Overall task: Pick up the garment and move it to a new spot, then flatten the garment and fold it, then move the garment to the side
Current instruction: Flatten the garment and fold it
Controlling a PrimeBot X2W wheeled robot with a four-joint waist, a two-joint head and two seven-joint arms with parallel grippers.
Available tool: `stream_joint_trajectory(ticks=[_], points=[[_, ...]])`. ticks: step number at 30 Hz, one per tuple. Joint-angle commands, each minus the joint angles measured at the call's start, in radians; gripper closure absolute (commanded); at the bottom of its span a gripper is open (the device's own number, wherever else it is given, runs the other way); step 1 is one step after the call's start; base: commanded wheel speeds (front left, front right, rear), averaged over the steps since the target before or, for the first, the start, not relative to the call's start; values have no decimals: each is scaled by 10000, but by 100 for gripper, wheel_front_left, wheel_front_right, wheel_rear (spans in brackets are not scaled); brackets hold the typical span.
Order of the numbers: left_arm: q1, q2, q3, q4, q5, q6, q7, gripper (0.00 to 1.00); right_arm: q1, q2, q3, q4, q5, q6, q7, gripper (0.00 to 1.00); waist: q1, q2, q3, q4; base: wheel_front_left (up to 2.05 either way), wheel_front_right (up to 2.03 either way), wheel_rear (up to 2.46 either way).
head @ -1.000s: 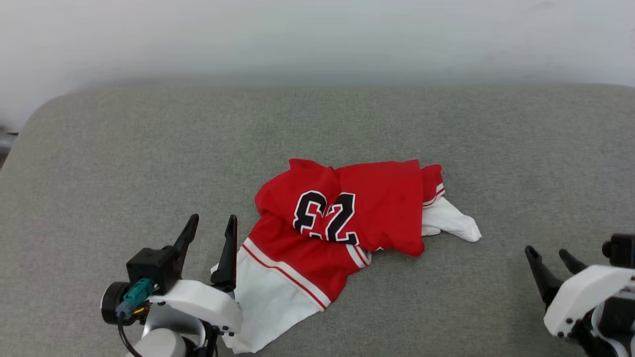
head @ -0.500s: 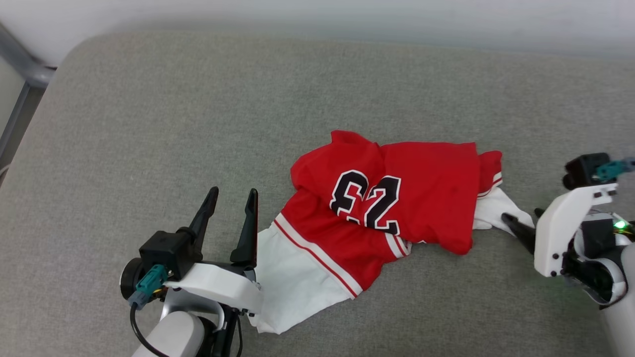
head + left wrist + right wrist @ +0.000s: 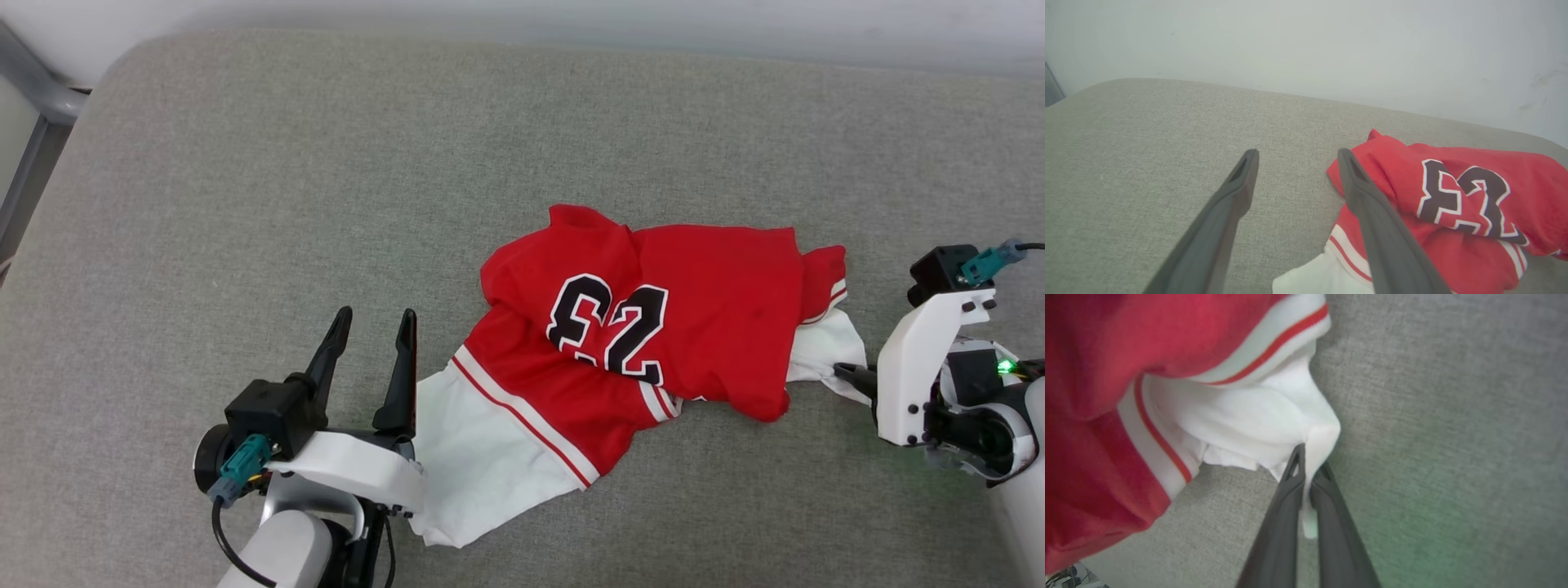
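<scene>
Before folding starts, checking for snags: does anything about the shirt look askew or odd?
The garment lies bunched on the grey cushion, red body doubled over, its 23 crooked. The right tool pinches one white sleeve; the left tool is open beside the other. No damage visible.

The garment (image 3: 718,286) lies on the cushion (image 3: 245,163), a little right of centre. The left gripper (image 3: 375,314) sits at the garment's 9 o'clock, just beside it. The right gripper (image 3: 1310,459) is at its 3 o'clock, the garment's edge between its fingers. The wall (image 3: 1306,41) stands behind the cushion, at 12 o'clock
</scene>
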State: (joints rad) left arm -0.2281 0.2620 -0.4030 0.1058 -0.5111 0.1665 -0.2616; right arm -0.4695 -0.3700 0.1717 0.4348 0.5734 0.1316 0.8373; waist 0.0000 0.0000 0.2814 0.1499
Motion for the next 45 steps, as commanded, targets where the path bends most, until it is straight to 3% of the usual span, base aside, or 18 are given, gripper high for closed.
stream_joint_trajectory(ticks=[1, 8, 17, 24, 32, 39, 45], points=[[124, -19, 85, 101, 97, -79, -42, 0, 289, 70, 11, 55, 49, -17, -173, 100, 0, 0, -125, -90, 0, 0, 0], [371, 270, 238, 360, 177, -40, -40, 0, 651, -139, -950, -1808, 37, -14, -919, 100, 0, 0, -729, -508, 0, 0, 0], [803, 922, 480, 107, -236, -93, 849, 0, 2570, 460, -3058, -4245, -907, -13, -475, 100, 0, 0, -1464, -1018, 0, 0, 0], [1226, 2159, 412, -925, -1066, -508, 3483, 0, 4077, 1358, -4416, -5355, -1284, -13, -32, 100, 0, 0, -1714, -1289, 0, 0, 0], [1513, 3107, -297, -2076, -2226, -659, 7230, 0, 4420, 2114, -4383, -5489, -1339, -13, -127, 100, 0, 0, -1478, -1725, 0, 0, 0], [1353, 3054, -968, -1662, -2429, -431, 8817, 0, 4088, 2331, -4017, -5203, -1176, -13, -448, 100, 0, 0, -1006, -2122, 0, 0, 0], [1100, 2664, -1928, -595, -2328, -769, 9692, 0, 3900, 2387, -3801, -4949, -1069, -13, -659, 100, 0, 0, -683, -2292, 0, 0, 0]])
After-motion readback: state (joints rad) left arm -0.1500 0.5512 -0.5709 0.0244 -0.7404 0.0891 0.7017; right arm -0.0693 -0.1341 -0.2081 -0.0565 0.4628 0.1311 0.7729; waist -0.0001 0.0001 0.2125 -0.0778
